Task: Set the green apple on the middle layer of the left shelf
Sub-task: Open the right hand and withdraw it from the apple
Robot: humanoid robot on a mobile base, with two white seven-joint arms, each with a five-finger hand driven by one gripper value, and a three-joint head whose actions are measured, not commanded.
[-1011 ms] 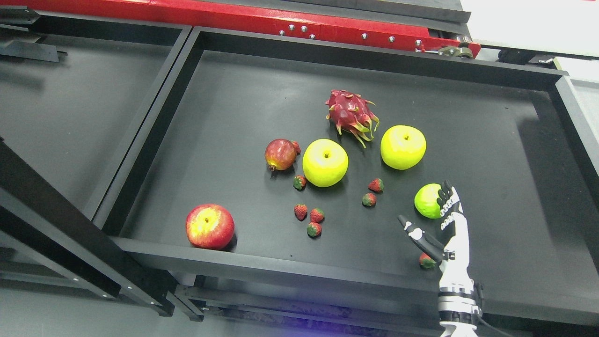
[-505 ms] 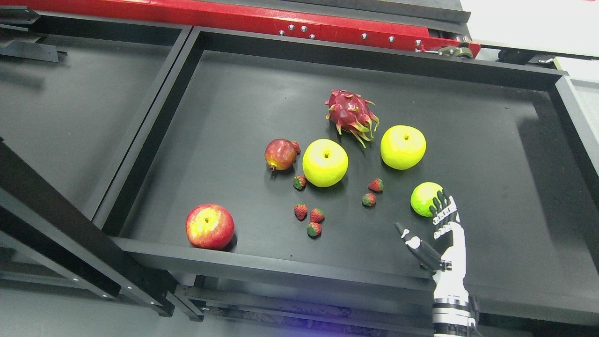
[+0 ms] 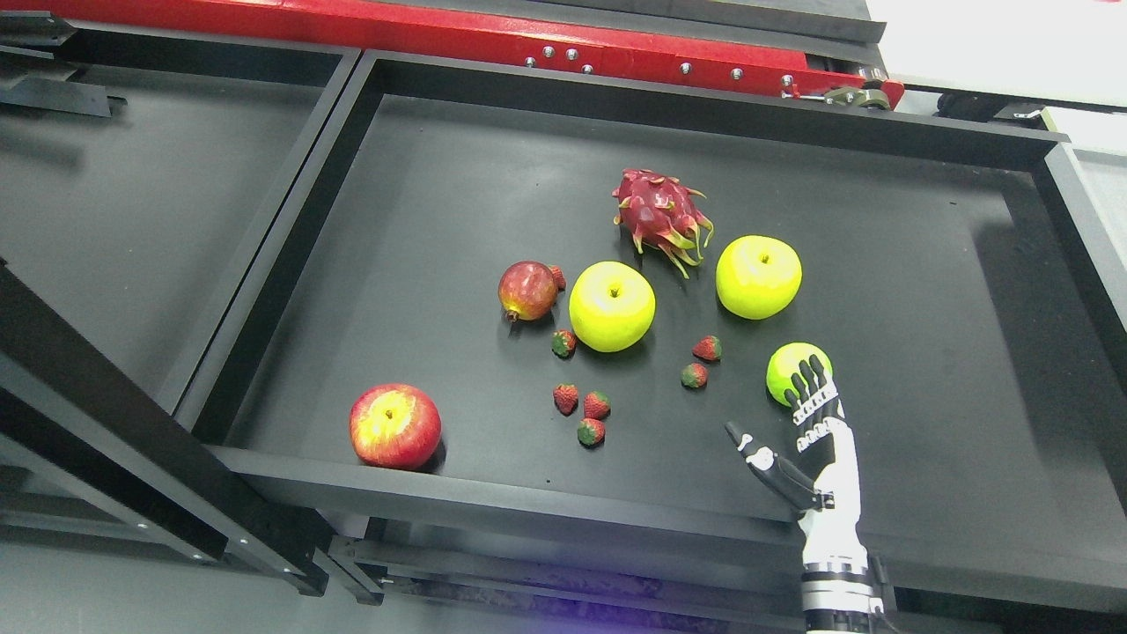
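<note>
Green apple (image 3: 786,370) behind open right hand's (image 3: 814,440) fingertips.

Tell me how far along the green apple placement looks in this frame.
Done: cannot tell; the small green apple lies on the black shelf tray, near two yellow-green apples. In hand: the right hand, fingers spread, is against it without a grip. That fits both reaching and just releasing. Which shelf and layer this is, the view does not settle.
</note>
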